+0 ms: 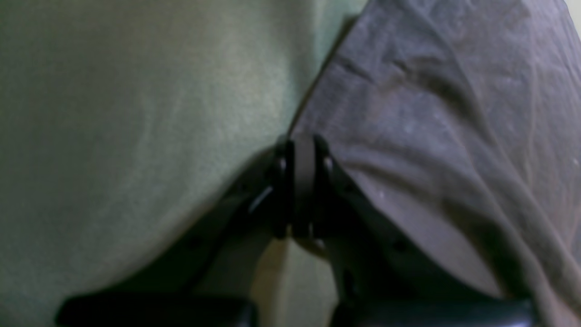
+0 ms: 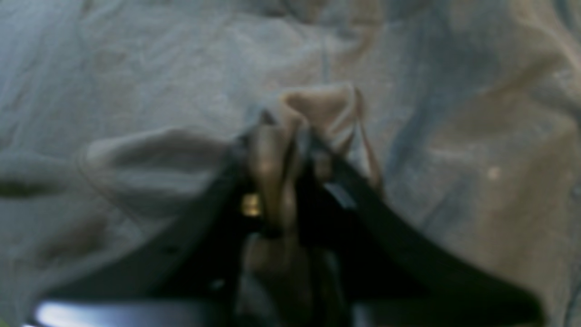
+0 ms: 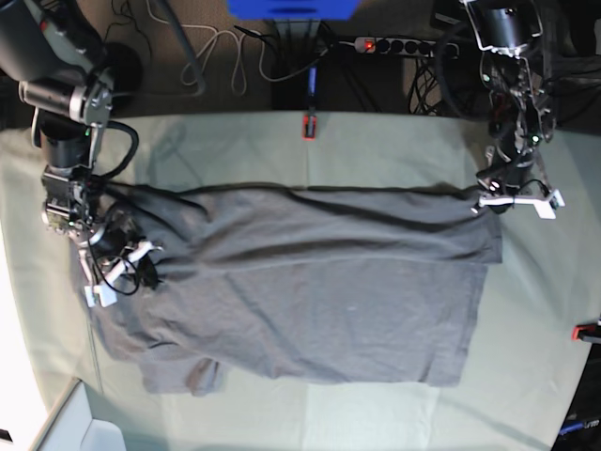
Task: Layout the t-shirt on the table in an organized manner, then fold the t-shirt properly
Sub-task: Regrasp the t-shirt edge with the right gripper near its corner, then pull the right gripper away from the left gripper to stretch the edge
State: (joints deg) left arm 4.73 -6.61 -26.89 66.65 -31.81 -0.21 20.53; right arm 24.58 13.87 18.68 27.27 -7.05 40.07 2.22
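Base view overhead, whole table (image 3: 282, 141); wrist views close behind tools, sharing t-shirt (image 3: 310, 291).

One t-shirt (image 3: 310, 291), one table (image 3: 394, 150), two red clamps (image 3: 309, 125), two pincers, left pincer (image 3: 490, 193), right pincer (image 3: 117, 254)

Overhead view of a grey t-shirt (image 3: 310, 291) spread wide and creased across a table (image 3: 376, 150) covered in pale green cloth. On the view's left, the right gripper (image 3: 117, 258) sits at the shirt's edge with bunched fabric; on the view's right, the left gripper (image 3: 493, 199) meets the shirt's far upper corner. A red clamp (image 3: 308, 125) marks the table's far edge, another red clamp (image 3: 587, 331) its right edge
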